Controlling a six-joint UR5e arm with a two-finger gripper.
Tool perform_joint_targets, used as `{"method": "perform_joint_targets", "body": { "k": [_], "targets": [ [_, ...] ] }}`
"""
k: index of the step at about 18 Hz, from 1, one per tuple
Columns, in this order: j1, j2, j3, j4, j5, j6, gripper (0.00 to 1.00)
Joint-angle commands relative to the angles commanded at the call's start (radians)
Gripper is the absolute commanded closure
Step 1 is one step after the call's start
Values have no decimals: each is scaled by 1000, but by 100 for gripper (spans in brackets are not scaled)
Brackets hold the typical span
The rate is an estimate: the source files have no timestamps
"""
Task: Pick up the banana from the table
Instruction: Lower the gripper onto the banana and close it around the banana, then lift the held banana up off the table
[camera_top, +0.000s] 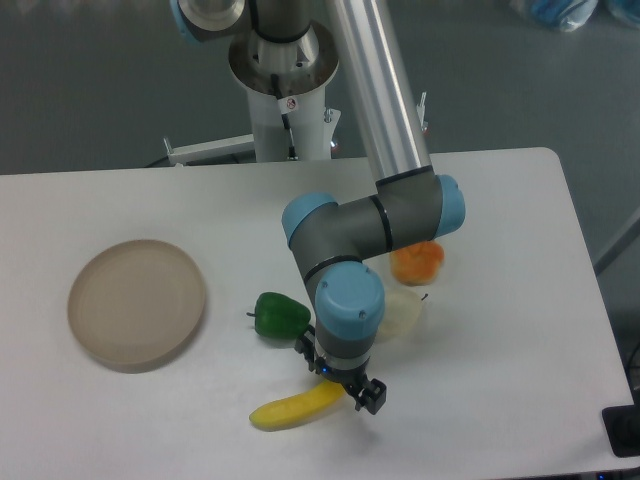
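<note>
The yellow banana (285, 410) lies on the white table (500, 400) near the front edge, with its right end under my gripper (342, 384). The gripper points straight down over that end. One black finger (371, 396) shows at the lower right and another black part at the upper left, so the jaws stand open astride the banana's end. The wrist hides the fingertips and any contact. The banana looks to be resting on the table.
A green pepper (279, 315) sits just behind the banana, left of the wrist. A pale round fruit (403, 312) and an orange fruit (418, 262) lie behind the arm. A round beige plate (136, 303) is at the left.
</note>
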Motion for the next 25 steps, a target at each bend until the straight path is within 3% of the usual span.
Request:
{"method": "perform_joint_targets", "body": {
  "k": [2, 3, 6, 8, 9, 16, 23, 25],
  "targets": [
    [-3, -6, 0, 2, 0, 3, 0],
    [-3, -8, 5, -1, -2, 0, 7],
    [-5, -9, 9, 0, -3, -8, 62],
    [-3, -8, 14, 0, -11, -3, 87],
    [-3, -5, 20, 0, -14, -2, 91],
    [37, 46, 37, -38, -14, 6, 91],
    [127, 162, 74, -184, -64, 23, 90],
    [158, 184, 89, -248, -64, 99, 90]
  ]
}}
